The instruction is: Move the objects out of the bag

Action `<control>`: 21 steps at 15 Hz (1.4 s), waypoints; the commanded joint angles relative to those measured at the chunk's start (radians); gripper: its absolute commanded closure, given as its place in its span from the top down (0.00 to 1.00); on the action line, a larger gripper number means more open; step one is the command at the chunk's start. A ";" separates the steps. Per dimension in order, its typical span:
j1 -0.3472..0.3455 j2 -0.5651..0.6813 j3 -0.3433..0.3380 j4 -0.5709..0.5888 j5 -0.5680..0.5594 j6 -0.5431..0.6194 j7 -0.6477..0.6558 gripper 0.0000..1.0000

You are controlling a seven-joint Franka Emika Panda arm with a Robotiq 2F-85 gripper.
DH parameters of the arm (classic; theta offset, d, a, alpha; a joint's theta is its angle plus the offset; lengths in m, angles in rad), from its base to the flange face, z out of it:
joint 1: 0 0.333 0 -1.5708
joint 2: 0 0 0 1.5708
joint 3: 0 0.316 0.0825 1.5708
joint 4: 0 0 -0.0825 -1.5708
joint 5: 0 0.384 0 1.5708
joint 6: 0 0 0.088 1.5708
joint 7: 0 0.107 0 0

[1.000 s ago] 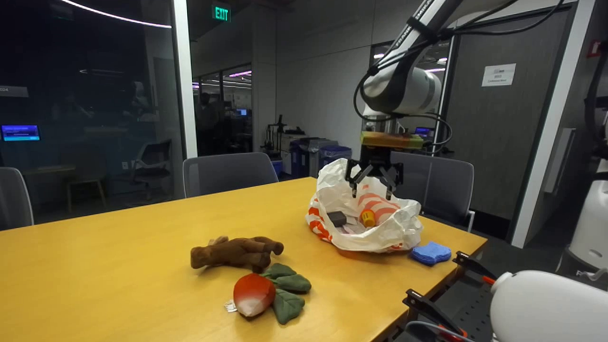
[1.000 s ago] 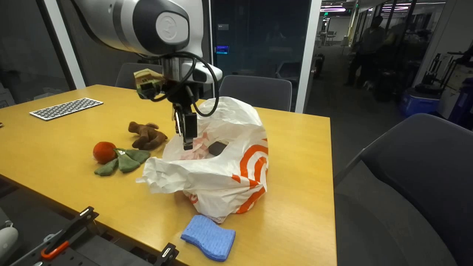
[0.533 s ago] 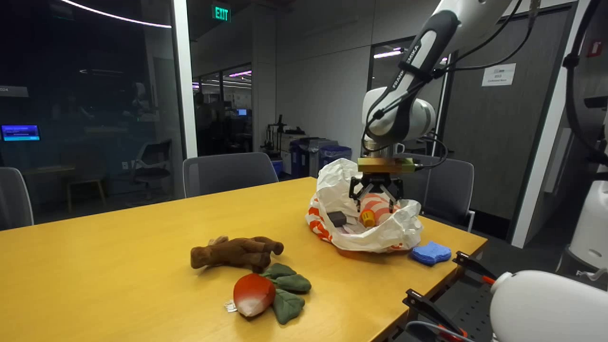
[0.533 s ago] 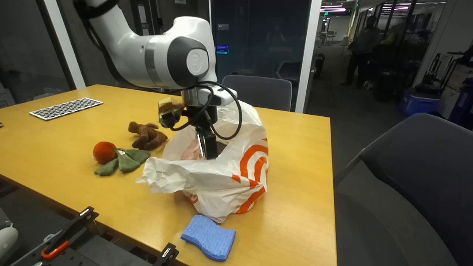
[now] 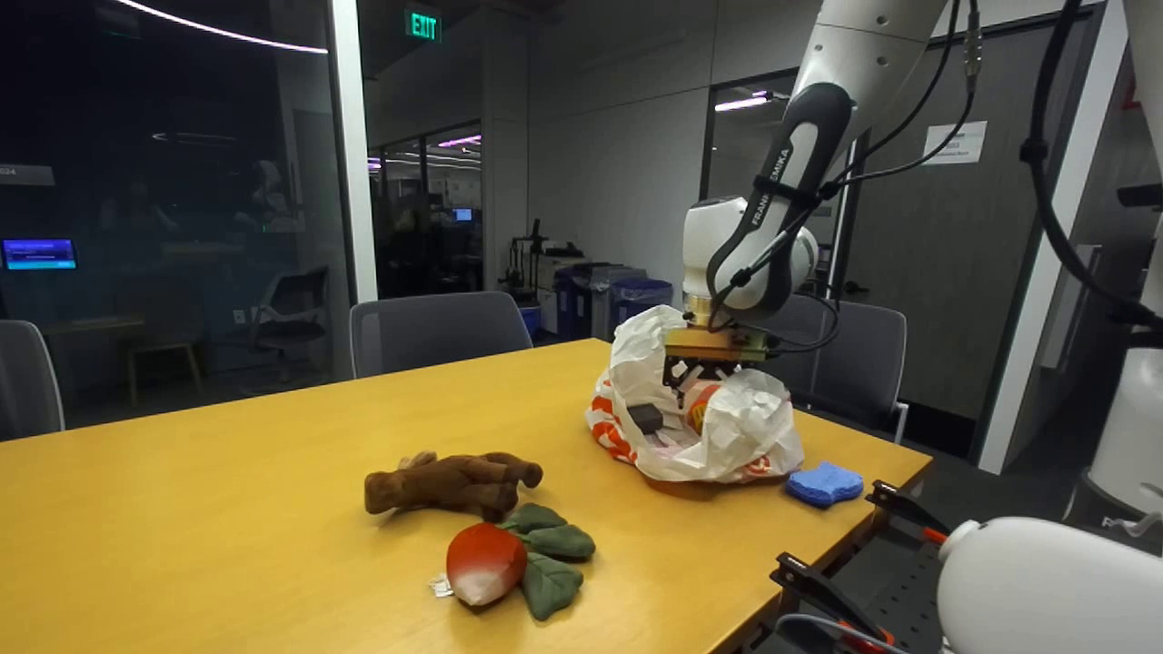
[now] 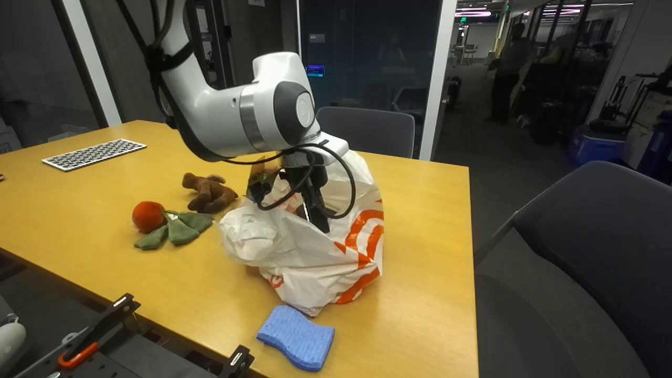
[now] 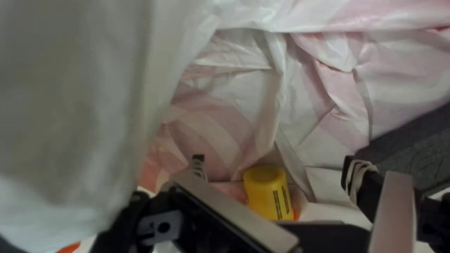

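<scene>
A white plastic bag (image 6: 315, 268) is set on the wooden desk (image 6: 430, 236), its thin walls creased and slumped, its outside marked with curved bands of orange-red. In the wrist view, the same bands are seen faded to pink across its crumpled lining.

Inside the bag, a yellow object (image 7: 269, 193) is shown, stubby and rounded, with a circular top and fine dark print down its side; its lower part is covered by the tool (image 7: 276, 167). A dark block (image 5: 646, 418), boxy and near-black, is also held in the bag, near the yellow object; in the wrist view it is cut off by the picture's edge.

The tool is lodged in the mouth of the bag, partly hidden by a white fold in an exterior view. It is released: its fingertips (image 7: 355, 172), wound with pale bands, are spread well apart, with the yellow object seen between them. Whether anything is touched by them cannot be told.

Outside the bag, a brown plush animal (image 5: 450, 484) is laid near a stuffed radish (image 5: 486, 563) with green leaves. A blue sponge (image 6: 297, 338) is placed just beside the bag, and a keyboard (image 6: 94, 154) is seen well apart.
</scene>
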 commanded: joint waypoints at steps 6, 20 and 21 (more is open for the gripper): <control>0.329 0.194 -0.333 0.087 -0.180 0.113 0.404 1.00; 0.605 0.438 -0.556 0.110 0.004 0.195 0.473 0.74; 0.621 0.453 -0.565 0.108 0.034 0.204 0.466 0.66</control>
